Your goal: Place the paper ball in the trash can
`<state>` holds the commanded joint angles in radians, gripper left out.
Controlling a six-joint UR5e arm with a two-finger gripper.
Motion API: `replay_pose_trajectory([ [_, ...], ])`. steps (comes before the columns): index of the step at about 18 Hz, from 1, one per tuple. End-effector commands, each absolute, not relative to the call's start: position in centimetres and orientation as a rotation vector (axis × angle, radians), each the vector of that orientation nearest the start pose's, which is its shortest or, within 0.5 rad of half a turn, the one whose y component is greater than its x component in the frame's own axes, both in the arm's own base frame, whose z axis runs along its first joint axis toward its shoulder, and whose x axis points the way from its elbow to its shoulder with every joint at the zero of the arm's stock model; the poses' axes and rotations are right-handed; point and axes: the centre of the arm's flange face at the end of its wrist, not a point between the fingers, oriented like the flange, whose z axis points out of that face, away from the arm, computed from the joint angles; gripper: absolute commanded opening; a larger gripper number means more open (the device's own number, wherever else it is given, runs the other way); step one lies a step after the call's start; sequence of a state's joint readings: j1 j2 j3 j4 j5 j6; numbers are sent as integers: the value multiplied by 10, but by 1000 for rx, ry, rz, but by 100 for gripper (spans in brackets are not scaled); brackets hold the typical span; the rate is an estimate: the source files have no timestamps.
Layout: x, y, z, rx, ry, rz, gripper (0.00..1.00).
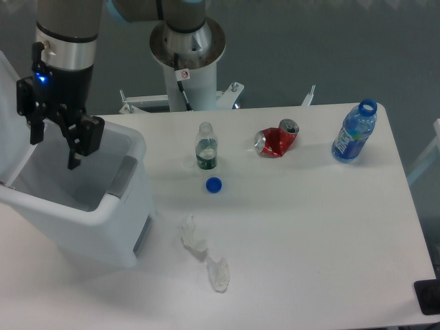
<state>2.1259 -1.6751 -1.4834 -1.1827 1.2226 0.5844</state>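
**Gripper spread and empty above the open bin; paper ball not visible**

Nearest the camera, well to the right of the jaws and below them in the view, two elongated crumpled translucent whitish scraps lie on the white table, one just beside the other.

Further back, the large white rectangular plastic trash can stands at the table's left end, its hinged lid raised at the far left and a grey panel on the rim facing the table. The black two-finger gripper hangs directly over the bin's open mouth. Its jaws stand wide apart with nothing between them. One fingertip points down towards the bin's interior. A blue light glows on the wrist above.

The small white crumpled paper ball cannot be seen anywhere on the table or in the jaws; the visible part of the bin's interior below the jaws shows only pale wall, and the floor of the bin cannot be made out.

To the right of the jaws, a blue bottle cap lies on the table, and just behind it stands a small clear uncapped bottle with a green label. Further right lies a crushed red drinks can on its side. Farthest from the jaws, near the table's right edge, stands a blue capped plastic bottle
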Motion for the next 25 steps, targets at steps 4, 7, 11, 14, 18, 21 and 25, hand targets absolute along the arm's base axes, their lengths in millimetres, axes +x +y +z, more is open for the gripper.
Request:
replay_pose_trajectory([
  [4, -186, 557, 529, -2640, 59, -98, 100],
  [7, -229, 543, 530, -2635, 1, -49, 100],
  [11, -286, 529, 491, -2746, 139, 83, 100],
  [14, -332, 517, 465, -2798, 153, 105, 100],
  [18, -390, 496, 427, -2844, 200, 83, 100],
  [21, -418, 484, 405, -2894, 258, 102, 100],
  [25, -459, 481, 367, -2926, 330, 179, 100],
])
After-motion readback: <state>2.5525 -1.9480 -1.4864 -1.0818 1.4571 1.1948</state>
